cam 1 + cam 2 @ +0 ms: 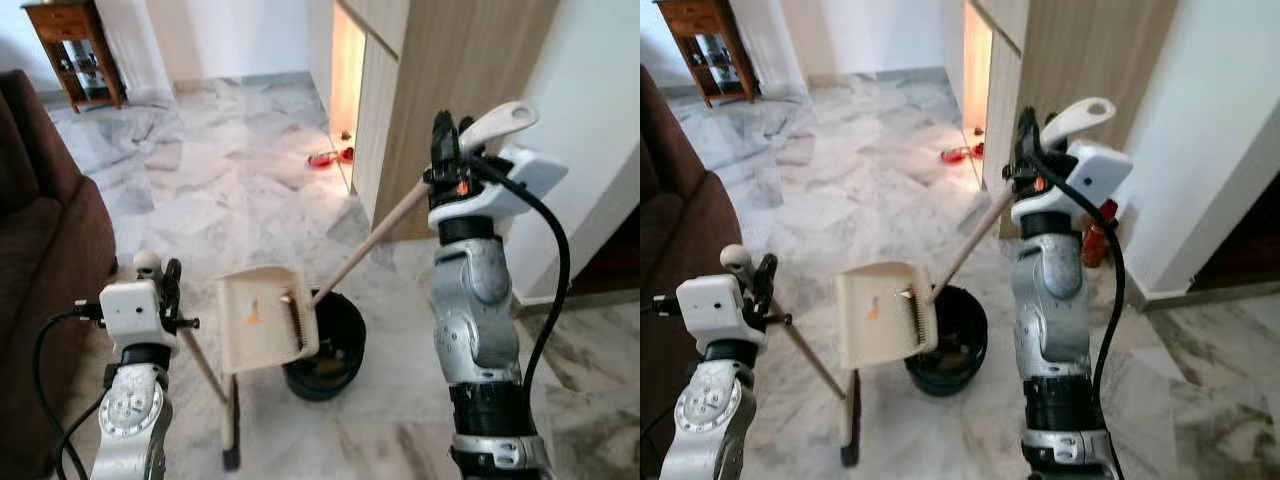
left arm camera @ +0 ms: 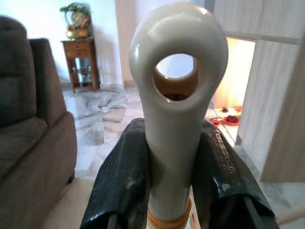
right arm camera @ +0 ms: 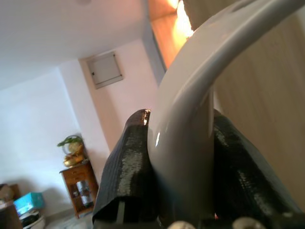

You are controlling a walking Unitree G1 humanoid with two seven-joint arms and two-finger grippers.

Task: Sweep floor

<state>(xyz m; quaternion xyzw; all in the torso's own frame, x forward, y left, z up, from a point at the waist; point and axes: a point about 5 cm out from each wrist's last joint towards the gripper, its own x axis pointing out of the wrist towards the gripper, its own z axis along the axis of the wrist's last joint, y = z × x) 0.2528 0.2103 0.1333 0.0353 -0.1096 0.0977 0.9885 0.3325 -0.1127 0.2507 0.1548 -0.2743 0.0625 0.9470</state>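
My right gripper (image 1: 445, 145) is shut on the long wooden handle of a cream dustpan (image 1: 265, 318), just below the handle's cream loop end (image 1: 500, 122). The pan is tipped up on edge over a black round bin (image 1: 328, 348) on the marble floor. Low on the left, my left gripper (image 1: 166, 285) is shut on the broom handle (image 1: 205, 365) near its cream knob (image 1: 147, 262). That stick slants down to the broom head (image 1: 230, 435) resting on the floor beside the bin. In the left wrist view the black fingers (image 2: 124, 186) clamp the cream loop end (image 2: 176, 95).
A brown sofa (image 1: 40, 240) fills the left side. A wooden side table (image 1: 75, 50) stands at the far back left. A tall wooden cabinet (image 1: 450, 70) is close on the right, with red items (image 1: 330, 157) on the floor at its lit opening and an orange bottle (image 1: 1095, 240) by the wall.
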